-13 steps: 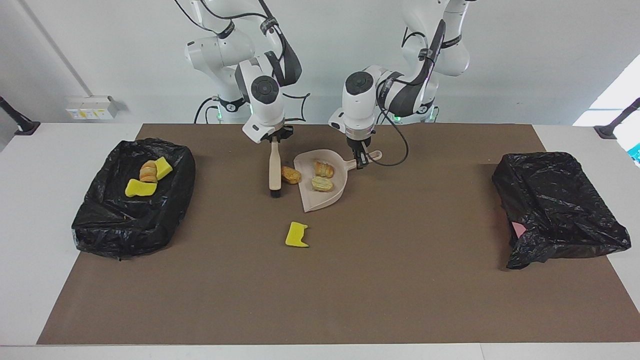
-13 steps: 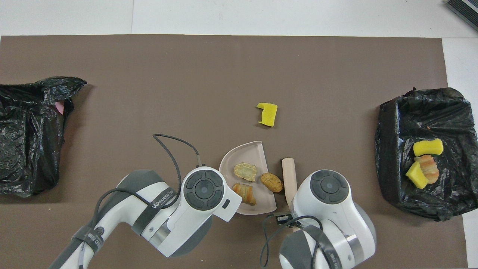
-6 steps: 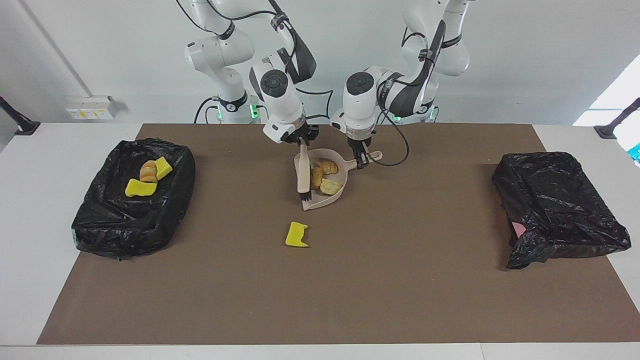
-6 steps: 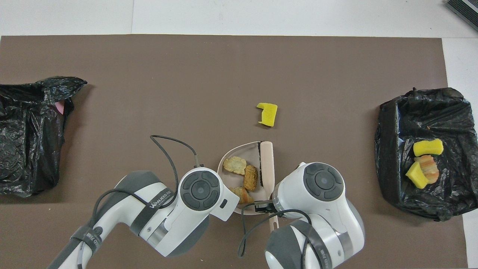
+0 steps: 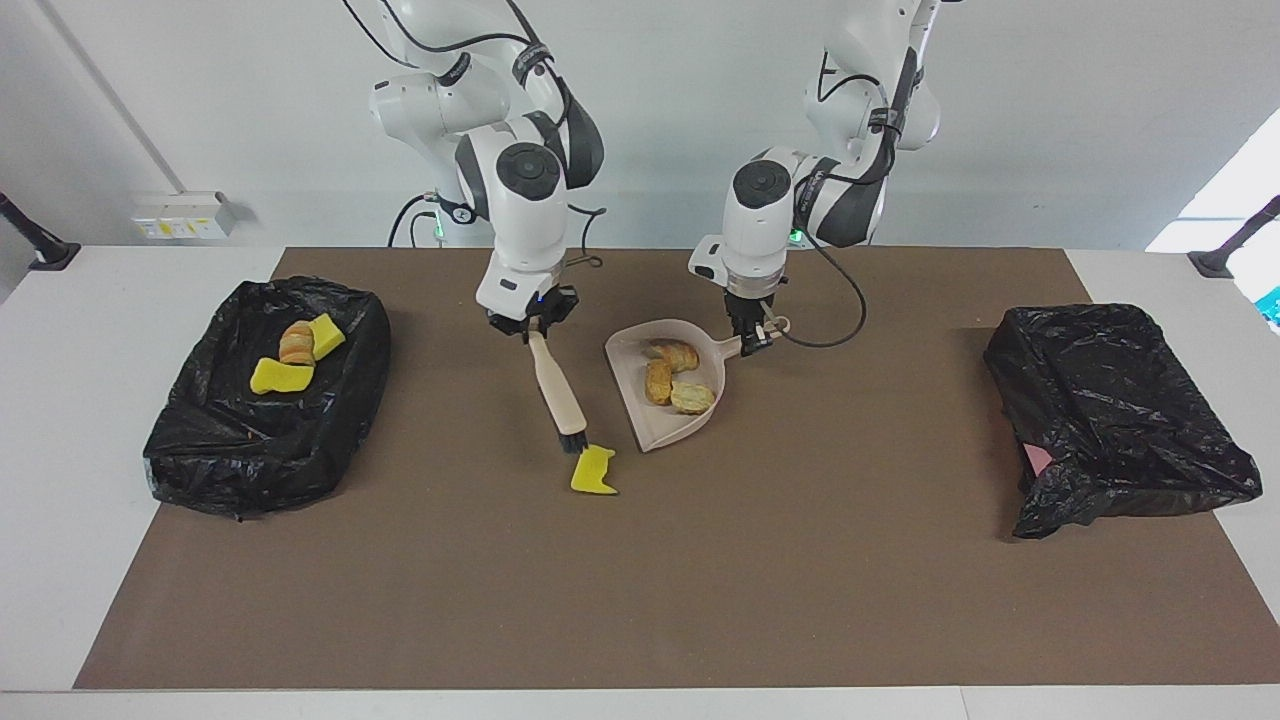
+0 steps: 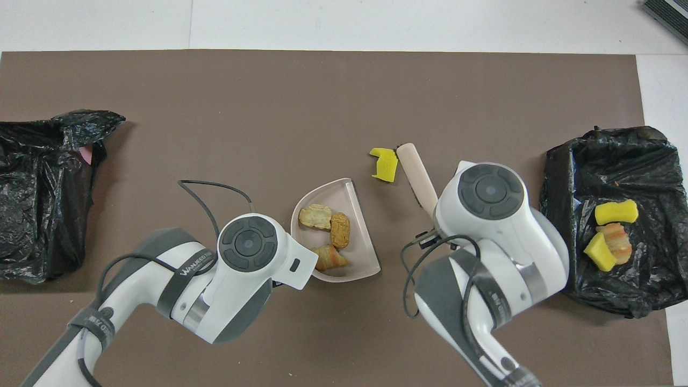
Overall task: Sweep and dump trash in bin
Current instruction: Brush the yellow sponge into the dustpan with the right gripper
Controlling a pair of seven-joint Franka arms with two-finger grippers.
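- Three bread lumps [image 5: 672, 377] sit in your dustpan [image 5: 668, 425], left fingers [image 5: 752, 338] clamped on its handle.
- Right fingers [image 5: 530, 330] grip the brush [image 5: 558, 393], bristles touching the yellow wedge [image 5: 594, 470] on the surface.

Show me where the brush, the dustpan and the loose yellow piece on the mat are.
brush [image 5: 556, 385], facing view, middle of its handle.
dustpan [image 5: 668, 430], facing view, bare floor near its open edge.
yellow piece [image 5: 593, 470], facing view, its centre.

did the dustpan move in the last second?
Yes. The dustpan, held by the left gripper, has shifted up and to the left in the overhead view.
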